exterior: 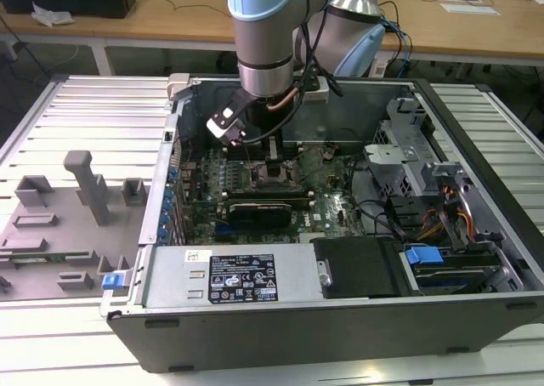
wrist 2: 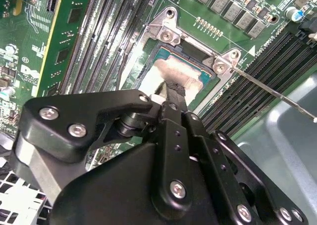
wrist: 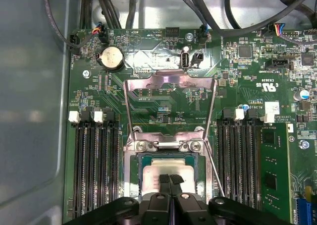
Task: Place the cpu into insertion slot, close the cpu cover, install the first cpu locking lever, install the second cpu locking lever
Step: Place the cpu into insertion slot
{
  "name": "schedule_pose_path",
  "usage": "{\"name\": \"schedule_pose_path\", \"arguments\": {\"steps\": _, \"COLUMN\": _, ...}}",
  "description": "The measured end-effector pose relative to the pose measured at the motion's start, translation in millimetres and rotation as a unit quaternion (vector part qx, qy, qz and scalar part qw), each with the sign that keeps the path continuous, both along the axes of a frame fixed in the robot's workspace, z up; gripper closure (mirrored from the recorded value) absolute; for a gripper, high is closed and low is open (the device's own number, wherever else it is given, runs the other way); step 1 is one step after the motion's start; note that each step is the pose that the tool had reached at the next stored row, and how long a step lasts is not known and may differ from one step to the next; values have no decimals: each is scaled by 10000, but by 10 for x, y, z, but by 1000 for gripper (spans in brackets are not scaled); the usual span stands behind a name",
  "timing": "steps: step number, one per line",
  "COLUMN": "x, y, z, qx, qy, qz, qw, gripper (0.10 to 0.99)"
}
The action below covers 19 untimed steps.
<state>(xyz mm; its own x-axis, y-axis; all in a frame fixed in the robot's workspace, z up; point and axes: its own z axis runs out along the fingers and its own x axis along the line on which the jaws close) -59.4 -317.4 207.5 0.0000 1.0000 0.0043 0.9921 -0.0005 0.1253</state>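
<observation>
The cpu (wrist: 154, 171), a pale silver square, lies flat in the insertion slot (wrist: 130, 180) between the black memory slots. In the second wrist view the cpu (wrist 2: 185, 69) sits inside the dark rim of the slot (wrist 2: 148, 49). My gripper (wrist: 170, 179) is shut, its fingertips (wrist 2: 173, 88) together and resting on or just above the chip's top. The cpu cover (wrist: 171, 80) stands swung open behind the socket, hinged at its far edge. A thin wire locking lever (wrist 2: 272, 92) sticks out unlatched beside the socket. In the exterior view the gripper (exterior: 272, 155) reaches down into the open computer case.
Long black memory slots (wrist: 94, 170) flank the socket on both sides. A grey power supply box (exterior: 229, 275) lies along the case's front, and a drive cage with cables (exterior: 442, 207) stands at the exterior view's right. Grey fixture blocks (exterior: 85, 186) stand on the table at its left.
</observation>
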Motion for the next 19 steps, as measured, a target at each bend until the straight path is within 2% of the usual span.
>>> {"name": "schedule_pose_path", "arguments": {"steps": 2, "x": 0, "y": 0, "z": 1, "qx": 0, "qy": 0, "qz": 0, "qw": 10000, "gripper": 980}}
{"name": "schedule_pose_path", "arguments": {"steps": 3, "x": 2, "y": -1, "z": 1, "qx": 6, "qy": 17, "qz": 1, "qw": 10000, "gripper": 980}}
{"name": "schedule_pose_path", "arguments": {"steps": 4, "x": 6, "y": -2, "z": 1, "qx": 30, "qy": 99, "qz": 0, "qw": 9999, "gripper": 980}}
{"name": "schedule_pose_path", "arguments": {"steps": 5, "x": 9, "y": -2, "z": 0, "qx": 41, "qy": 142, "qz": 0, "qw": 9999, "gripper": 980}}
{"name": "schedule_pose_path", "arguments": {"steps": 6, "x": 10, "y": -3, "z": 0, "qx": 44, "qy": 162, "qz": 0, "qw": 9999, "gripper": 980}}
{"name": "schedule_pose_path", "arguments": {"steps": 10, "x": 10, "y": -2, "z": 11, "qx": 45, "qy": 162, "qz": 0, "qw": 9999, "gripper": 980}}
{"name": "schedule_pose_path", "arguments": {"steps": 13, "x": 11, "y": -3, "z": 57, "qx": 36, "qy": 162, "qz": 0, "qw": 9999, "gripper": 980}}
{"name": "schedule_pose_path", "arguments": {"steps": 16, "x": 10, "y": -2, "z": 204, "qx": 19, "qy": 162, "qz": -1, "qw": 9999, "gripper": 980}}
{"name": "schedule_pose_path", "arguments": {"steps": 19, "x": 10, "y": -3, "z": 292, "qx": 14, "qy": 162, "qz": -1, "qw": 9999, "gripper": 980}}
